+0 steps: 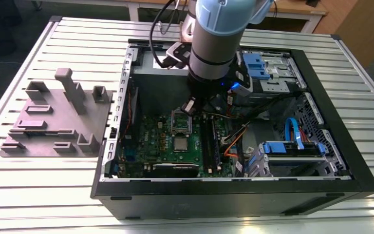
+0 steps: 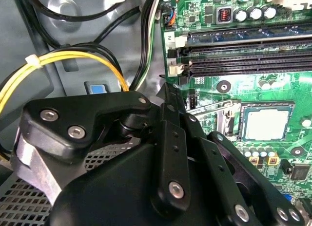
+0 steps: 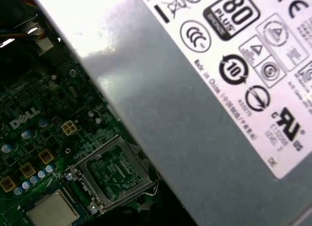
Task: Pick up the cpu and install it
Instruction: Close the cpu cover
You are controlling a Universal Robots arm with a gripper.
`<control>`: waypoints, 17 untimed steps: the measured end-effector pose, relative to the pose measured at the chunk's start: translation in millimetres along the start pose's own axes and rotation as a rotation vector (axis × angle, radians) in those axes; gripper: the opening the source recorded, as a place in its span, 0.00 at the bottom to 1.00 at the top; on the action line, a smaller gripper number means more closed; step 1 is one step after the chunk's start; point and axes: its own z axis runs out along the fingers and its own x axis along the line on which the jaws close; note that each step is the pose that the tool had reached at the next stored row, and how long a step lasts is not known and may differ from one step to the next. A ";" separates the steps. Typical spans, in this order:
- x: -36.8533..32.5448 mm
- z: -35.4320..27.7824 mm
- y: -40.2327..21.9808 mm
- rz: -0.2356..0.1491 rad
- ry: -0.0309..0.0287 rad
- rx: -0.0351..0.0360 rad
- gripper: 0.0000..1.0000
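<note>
Black gripper (image 2: 165, 187) linkage screens motherboard (image 2: 234, 65) beside seated cpu (image 2: 265, 124).

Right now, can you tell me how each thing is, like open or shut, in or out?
Case: side off, lying open-side up.
Cpu: flat on the motherboard, nothing holding it.
Socket frame: swung open, no chip under it.
Memory slots: one stick in, the others bare.
End effector: above the board near the frame, carrying nothing I can see.
</note>
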 end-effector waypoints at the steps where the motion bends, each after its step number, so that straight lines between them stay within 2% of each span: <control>1: 0.2 0.0 0.3 0.000 0.0002 0.0000 0.10; 6: 0.6 0.0 0.9 0.000 0.0036 0.0005 0.10; 9: 0.6 -1.3 1.1 0.001 0.0112 0.0008 0.10; 12: 0.3 -3.0 1.2 0.001 0.0159 -0.0002 0.10; 17: -0.3 -7.9 1.6 0.002 0.0252 0.0021 0.10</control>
